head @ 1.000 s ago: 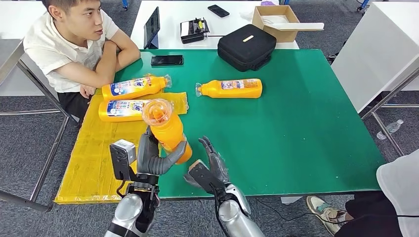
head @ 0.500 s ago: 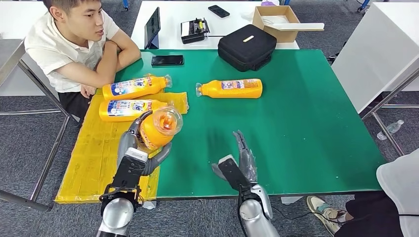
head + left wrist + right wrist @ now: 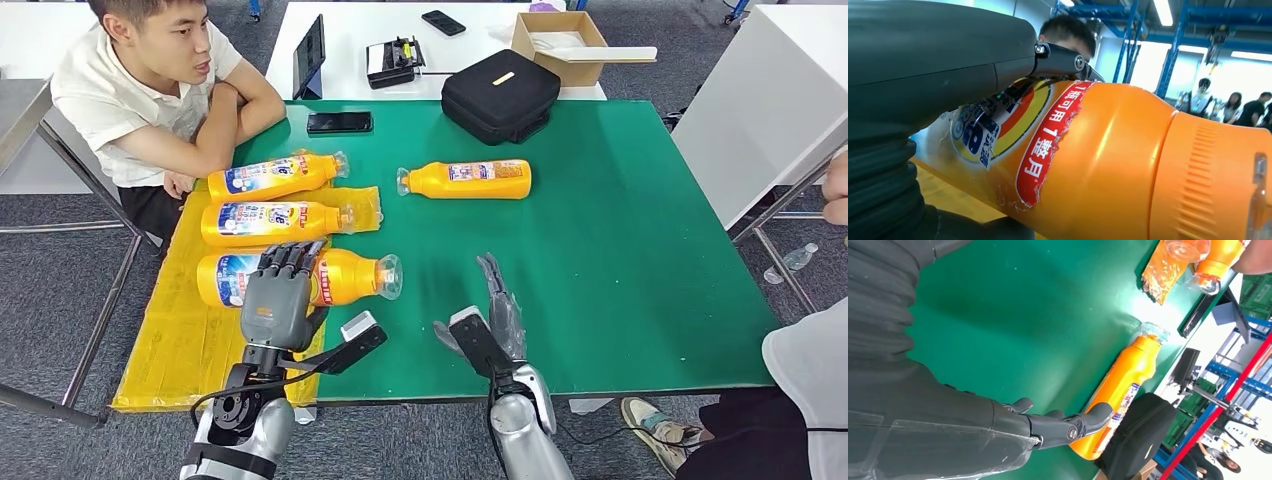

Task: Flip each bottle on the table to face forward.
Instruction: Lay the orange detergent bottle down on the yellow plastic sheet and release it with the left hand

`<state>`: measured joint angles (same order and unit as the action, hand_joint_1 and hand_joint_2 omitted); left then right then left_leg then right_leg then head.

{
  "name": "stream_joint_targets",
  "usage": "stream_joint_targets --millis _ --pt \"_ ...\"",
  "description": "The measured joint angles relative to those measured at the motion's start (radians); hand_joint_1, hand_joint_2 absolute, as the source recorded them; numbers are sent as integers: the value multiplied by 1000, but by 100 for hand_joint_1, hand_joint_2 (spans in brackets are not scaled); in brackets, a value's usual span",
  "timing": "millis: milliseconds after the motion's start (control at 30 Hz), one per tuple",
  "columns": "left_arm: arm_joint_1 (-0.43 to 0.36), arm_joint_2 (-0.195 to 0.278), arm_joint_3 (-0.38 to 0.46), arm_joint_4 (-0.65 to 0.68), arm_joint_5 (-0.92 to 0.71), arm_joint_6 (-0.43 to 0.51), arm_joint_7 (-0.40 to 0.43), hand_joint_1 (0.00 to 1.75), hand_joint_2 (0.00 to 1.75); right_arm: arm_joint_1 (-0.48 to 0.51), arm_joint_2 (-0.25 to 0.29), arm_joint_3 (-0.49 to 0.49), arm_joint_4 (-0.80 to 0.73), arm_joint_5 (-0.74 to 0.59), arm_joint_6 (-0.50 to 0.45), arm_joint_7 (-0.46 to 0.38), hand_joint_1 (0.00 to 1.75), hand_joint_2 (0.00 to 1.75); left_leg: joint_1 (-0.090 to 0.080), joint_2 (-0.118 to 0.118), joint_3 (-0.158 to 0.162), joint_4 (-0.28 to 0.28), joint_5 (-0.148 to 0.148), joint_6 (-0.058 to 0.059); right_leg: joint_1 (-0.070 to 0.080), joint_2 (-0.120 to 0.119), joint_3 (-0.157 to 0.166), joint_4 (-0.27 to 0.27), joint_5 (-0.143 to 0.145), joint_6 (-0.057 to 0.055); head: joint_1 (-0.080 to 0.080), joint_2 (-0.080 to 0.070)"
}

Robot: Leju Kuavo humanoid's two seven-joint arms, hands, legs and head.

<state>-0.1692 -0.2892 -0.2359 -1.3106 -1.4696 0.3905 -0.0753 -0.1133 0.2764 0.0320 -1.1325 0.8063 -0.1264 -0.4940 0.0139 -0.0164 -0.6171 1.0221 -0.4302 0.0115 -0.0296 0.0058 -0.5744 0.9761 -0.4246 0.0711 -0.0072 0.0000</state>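
Observation:
My left hand (image 3: 278,295) grips an orange bottle (image 3: 340,277) on its side in the air at the near left, partly above the yellow mat (image 3: 180,330), clear cap pointing right; its blue and red label (image 3: 998,125) faces up. Two more orange bottles (image 3: 270,177) (image 3: 275,220) lie on their sides behind it with labels up. A fourth bottle (image 3: 468,179) lies alone on the green table (image 3: 600,250), cap to the left, also seen as the bottle (image 3: 1118,390). My right hand (image 3: 492,320) hovers open over the table's near edge, fingers (image 3: 1068,427) spread, holding nothing.
A person sits at the far left corner with arms (image 3: 215,125) on the table. A phone (image 3: 338,122) and a black case (image 3: 498,95) lie at the table's back. A cardboard box (image 3: 560,45) stands on the white table behind. Another person's sleeve (image 3: 810,370) is at the near right.
My left hand has turned and tipped the held bottle from tilted upright to level, cap now pointing right. My right hand stays beside it, barely shifted.

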Motion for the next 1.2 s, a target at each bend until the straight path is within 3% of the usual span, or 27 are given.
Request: stream_joint_targets --millis 667,1200 --pt "-155 4 80 369 -85 -103 83 175 175 -50 -7 1 80 -17 -1 -28 0 175 0 0 -1 0 1 0 0 0 0 0 0 0 0 0" --pt "-221 4 116 507 -91 -135 100 162 175 -64 -9 0 127 -23 -3 -42 0 175 0 -1 -1 0 1 0 0 0 0 0 0 0 0 0"
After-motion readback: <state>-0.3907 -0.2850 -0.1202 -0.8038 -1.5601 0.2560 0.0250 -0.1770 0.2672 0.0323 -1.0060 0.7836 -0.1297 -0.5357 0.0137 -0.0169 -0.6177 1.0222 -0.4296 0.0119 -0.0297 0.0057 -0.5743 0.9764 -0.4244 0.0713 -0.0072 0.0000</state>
